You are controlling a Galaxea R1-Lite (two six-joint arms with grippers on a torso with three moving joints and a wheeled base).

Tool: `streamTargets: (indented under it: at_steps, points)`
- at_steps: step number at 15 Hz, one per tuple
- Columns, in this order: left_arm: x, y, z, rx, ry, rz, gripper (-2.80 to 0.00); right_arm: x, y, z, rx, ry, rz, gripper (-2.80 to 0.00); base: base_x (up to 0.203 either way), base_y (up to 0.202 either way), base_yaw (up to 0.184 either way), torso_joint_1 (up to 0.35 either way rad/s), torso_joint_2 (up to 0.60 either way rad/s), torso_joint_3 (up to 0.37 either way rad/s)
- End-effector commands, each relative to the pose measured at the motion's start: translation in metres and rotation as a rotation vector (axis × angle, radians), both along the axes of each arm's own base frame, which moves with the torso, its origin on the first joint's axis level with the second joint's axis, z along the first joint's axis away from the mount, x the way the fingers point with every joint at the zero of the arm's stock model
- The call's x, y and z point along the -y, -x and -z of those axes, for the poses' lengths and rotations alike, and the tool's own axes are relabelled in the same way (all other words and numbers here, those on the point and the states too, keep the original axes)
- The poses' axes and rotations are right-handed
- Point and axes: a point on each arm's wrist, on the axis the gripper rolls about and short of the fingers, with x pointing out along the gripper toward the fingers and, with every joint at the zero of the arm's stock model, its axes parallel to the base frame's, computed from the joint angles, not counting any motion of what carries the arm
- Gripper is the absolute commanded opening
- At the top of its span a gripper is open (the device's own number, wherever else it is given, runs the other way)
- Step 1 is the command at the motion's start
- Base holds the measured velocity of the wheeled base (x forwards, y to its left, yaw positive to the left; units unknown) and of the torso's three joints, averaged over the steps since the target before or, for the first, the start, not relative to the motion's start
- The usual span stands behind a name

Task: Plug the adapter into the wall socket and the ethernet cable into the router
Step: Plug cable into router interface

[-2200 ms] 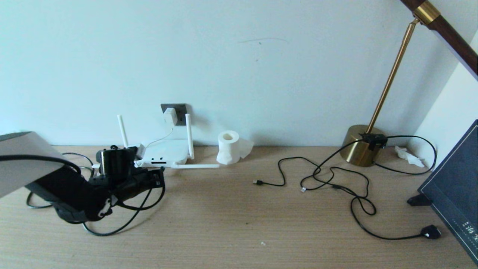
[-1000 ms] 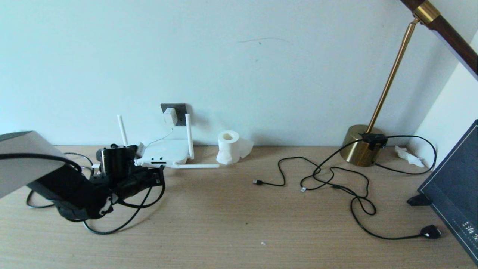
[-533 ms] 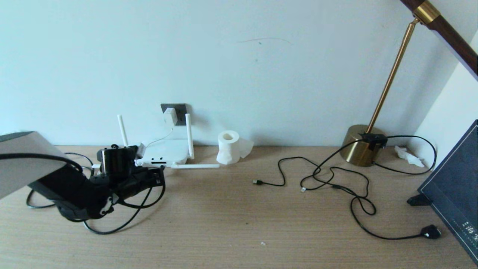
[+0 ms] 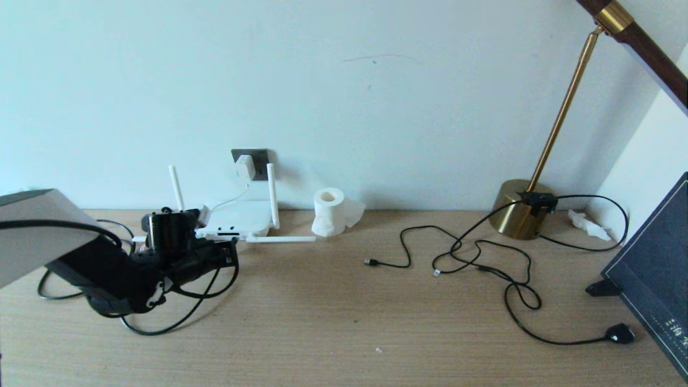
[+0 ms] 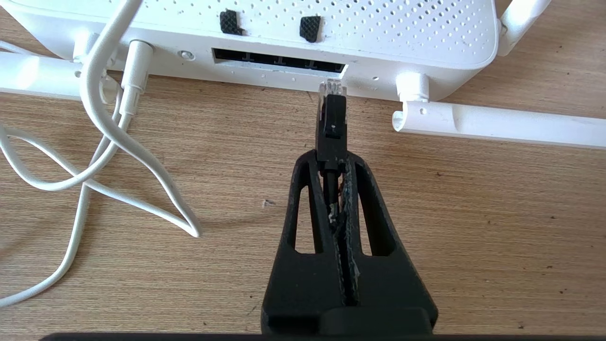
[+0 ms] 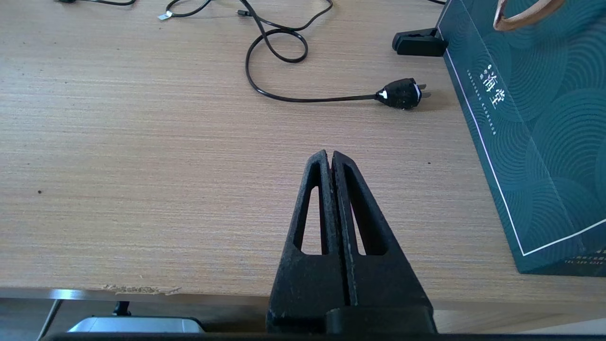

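Note:
The white router (image 4: 239, 219) (image 5: 360, 42) lies on the desk by the wall. The white adapter (image 4: 244, 167) sits in the dark grey wall socket (image 4: 259, 157) above it. My left gripper (image 4: 228, 253) (image 5: 331, 158) is shut on the ethernet cable (image 5: 331, 128) at its black boot. The clear plug tip is at the right end of the router's dark port slot (image 5: 279, 59), just in front of it. The cable's slack loops over the desk (image 4: 177, 317). My right gripper (image 6: 330, 158) is shut and empty above the desk's near edge, out of the head view.
A tissue roll (image 4: 329, 211) stands right of the router. A fallen antenna (image 4: 282, 238) (image 5: 497, 124) lies in front. Black cables (image 4: 484, 263), a chunky black plug (image 4: 621, 333) (image 6: 401, 94), a brass lamp base (image 4: 518, 209) and a dark teal bag (image 4: 653, 274) (image 6: 530, 128) fill the right.
My left gripper with the ethernet cable has crept slightly at the same height. Nothing else has moved.

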Motion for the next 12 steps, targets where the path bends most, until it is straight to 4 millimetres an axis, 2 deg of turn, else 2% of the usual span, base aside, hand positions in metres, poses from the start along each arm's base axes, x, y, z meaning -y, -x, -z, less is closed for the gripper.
streamTargets:
  at_steps: [1, 12]
  points:
    - [-0.0004, -0.0005, -0.0006, 0.006, 0.001, -0.001, -2.8, 0.0, -0.0001, 0.0001, -0.003, 0.0, 0.0, -2.8, 0.0, 0.0, 0.0, 0.0, 0.0, 0.0]
    - [-0.0033, -0.0017, -0.0014, 0.004, 0.001, -0.009, -2.8, 0.0, -0.0001, 0.0001, -0.003, 0.0, 0.0, -2.8, 0.0, 0.0, 0.0, 0.0, 0.0, 0.0]
